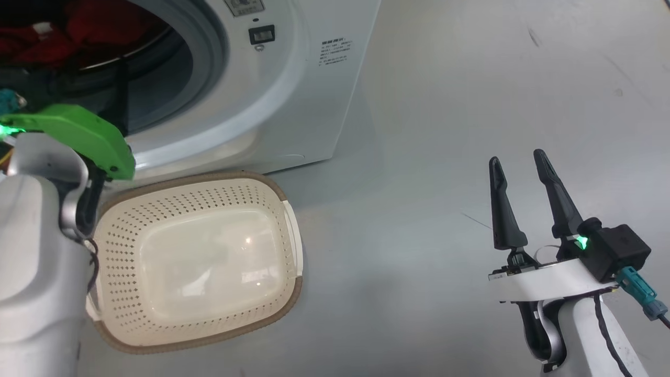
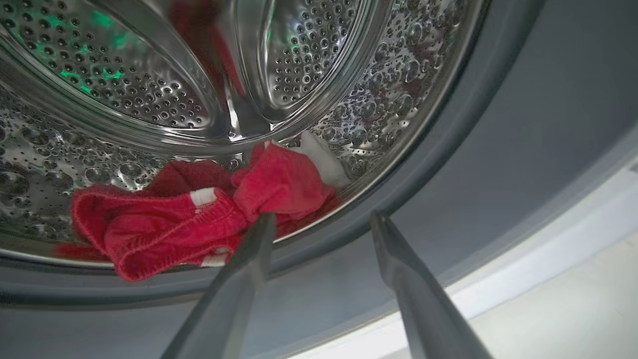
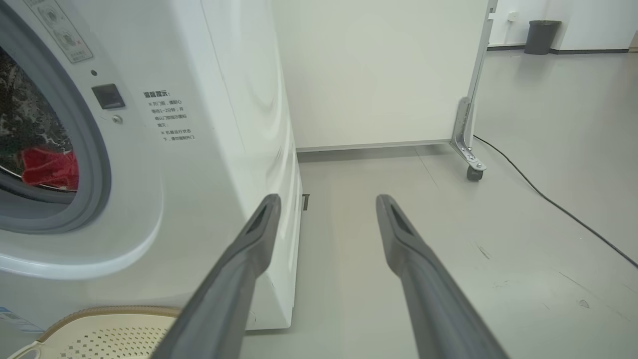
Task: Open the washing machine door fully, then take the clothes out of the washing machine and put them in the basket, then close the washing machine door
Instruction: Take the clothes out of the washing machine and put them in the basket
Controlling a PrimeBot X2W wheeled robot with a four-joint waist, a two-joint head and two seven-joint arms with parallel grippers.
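The white washing machine (image 1: 314, 104) stands at the upper left with its drum mouth uncovered; the washing machine door is out of view. Red clothes (image 2: 174, 224) with white patches lie at the bottom of the steel drum, just behind the grey seal (image 2: 448, 149). My left gripper (image 2: 321, 215) is open at the drum mouth, its left fingertip right in front of the red fabric and holding nothing. The cream basket (image 1: 209, 176) sits on the floor in front of the machine. Off to the right, my right gripper (image 1: 517, 157) hangs open over bare floor.
Right of the machine, grey floor stretches away (image 3: 498, 249). A white partition on a wheeled foot (image 3: 471, 167) stands behind it, a black cable (image 3: 548, 202) runs across the floor, and a dark bin (image 3: 541, 36) sits far back.
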